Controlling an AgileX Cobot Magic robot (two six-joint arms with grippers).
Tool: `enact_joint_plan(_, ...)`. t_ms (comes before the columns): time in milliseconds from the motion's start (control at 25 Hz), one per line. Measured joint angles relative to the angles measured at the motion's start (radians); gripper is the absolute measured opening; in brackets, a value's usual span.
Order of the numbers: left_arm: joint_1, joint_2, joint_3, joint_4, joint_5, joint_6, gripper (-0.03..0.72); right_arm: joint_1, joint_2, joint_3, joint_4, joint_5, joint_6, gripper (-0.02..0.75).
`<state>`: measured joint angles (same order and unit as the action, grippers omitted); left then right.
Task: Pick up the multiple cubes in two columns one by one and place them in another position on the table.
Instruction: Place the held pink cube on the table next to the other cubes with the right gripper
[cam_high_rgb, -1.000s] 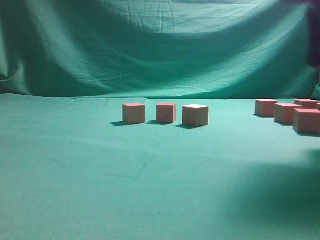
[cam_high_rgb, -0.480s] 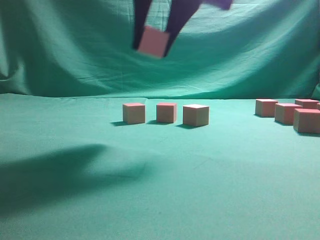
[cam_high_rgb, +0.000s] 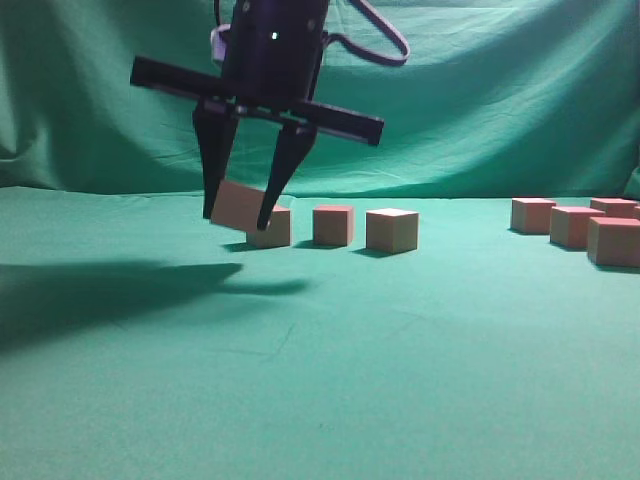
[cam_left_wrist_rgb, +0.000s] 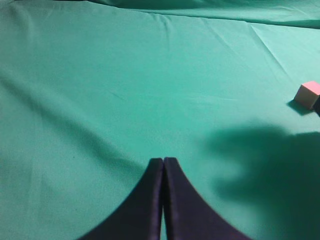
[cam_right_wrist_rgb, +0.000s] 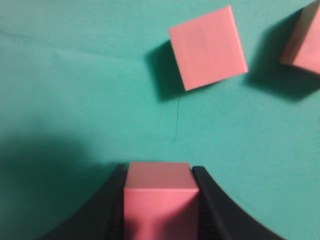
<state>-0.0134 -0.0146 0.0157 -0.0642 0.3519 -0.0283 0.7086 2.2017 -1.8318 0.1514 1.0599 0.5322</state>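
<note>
Fingers of the right gripper are clamped on a cube, held low for placement toward the table's far edge; left gripper is kept closed, empty.

The table is lying under slightly wrinkled teal-green cloth, stretching wide across the exterior view; three cubes are sitting on it in a row near the middle, close together but apart; at least four more cubes are clustering at the right edge; a broad dark shadow is falling over its left side.
</note>
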Motion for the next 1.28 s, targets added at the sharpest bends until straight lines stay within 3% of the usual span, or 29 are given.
enact_joint_plan(360, 0.0, 0.0, 0.0, 0.0, 0.0, 0.0, 0.0, 0.0, 0.023, -0.004, -0.002, -0.103, 0.025, 0.261)
enact_joint_plan(1280, 0.0, 0.0, 0.0, 0.0, 0.0, 0.0, 0.0, 0.0, 0.057, -0.008, -0.017, -0.107, 0.03, 0.261)
